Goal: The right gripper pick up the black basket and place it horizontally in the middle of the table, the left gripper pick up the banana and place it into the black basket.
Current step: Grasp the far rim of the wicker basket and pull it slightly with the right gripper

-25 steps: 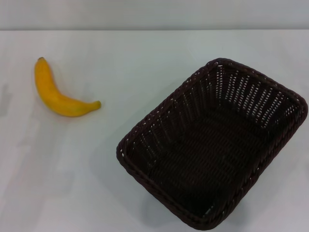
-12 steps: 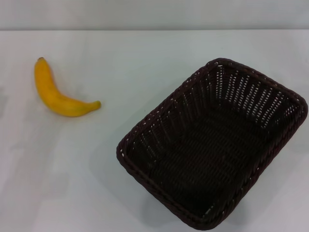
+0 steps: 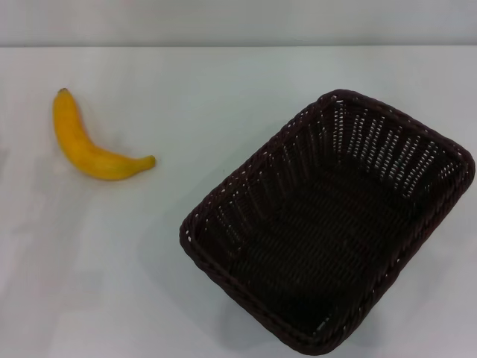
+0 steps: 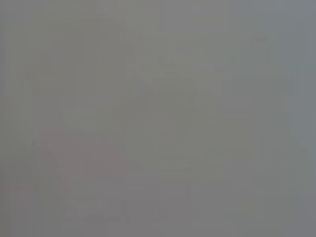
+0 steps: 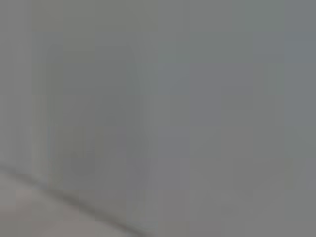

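Note:
The black basket is a large dark woven wicker basket. It stands on the white table at the right, turned at a slant, and it is empty. The banana lies on the table at the far left, its dark tip pointing away from me. The banana and the basket are well apart. Neither gripper shows in the head view. Both wrist views show a plain grey surface, the right one also a dark slanting line at its lower left.
A pale wall runs along the table's far edge. The basket's near corner reaches the bottom edge of the head view.

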Available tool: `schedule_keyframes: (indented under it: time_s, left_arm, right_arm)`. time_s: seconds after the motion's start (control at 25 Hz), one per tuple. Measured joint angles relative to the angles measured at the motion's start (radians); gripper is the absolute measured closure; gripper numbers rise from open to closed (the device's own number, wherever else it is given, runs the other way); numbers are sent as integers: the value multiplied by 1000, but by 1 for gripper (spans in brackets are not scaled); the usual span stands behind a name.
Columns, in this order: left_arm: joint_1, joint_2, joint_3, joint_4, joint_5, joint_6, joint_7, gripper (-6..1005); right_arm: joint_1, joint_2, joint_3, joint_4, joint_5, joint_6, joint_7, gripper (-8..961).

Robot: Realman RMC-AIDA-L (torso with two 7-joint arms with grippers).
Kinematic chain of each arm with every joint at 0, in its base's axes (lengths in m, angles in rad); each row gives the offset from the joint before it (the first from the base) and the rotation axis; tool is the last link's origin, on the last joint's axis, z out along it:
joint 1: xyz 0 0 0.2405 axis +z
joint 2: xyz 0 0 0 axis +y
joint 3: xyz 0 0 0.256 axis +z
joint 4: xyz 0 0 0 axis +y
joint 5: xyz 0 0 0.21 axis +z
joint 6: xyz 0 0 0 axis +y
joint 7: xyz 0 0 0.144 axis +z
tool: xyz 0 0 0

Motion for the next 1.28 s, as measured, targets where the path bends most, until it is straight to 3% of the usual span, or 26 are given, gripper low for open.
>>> schedule_keyframes:
  time_s: [0.16, 0.36, 0.6, 0.76, 1.04, 1.16, 1.28]
  left_arm:
    - [1, 1, 4, 0, 4, -3, 0, 120]
    - [2, 2, 8, 24, 17, -5, -18, 120]
    - [42, 4, 8, 77, 35, -3, -85, 120]
    - [65, 5, 8, 97, 45, -6, -88, 120]
    - [81, 5, 8, 106, 46, -5, -88, 120]
    - [86, 6, 8, 119, 46, -3, -87, 120]
    - [89, 5, 8, 126, 46, -1, -84, 120]
  right_arm:
    - [173, -74, -58, -6, -168, 171, 196, 231]
    - [362, -92, -77, 61, -402, 294, 284, 241]
    - [566, -83, -151, 272, -625, 343, 323, 253]
    - [658, -49, -188, 388, -730, 331, 339, 261]
    - [745, 55, -242, 444, -908, 325, 352, 275]
    - [766, 84, -249, 468, -946, 321, 358, 281]
    - [774, 99, -266, 502, -952, 290, 377, 288]
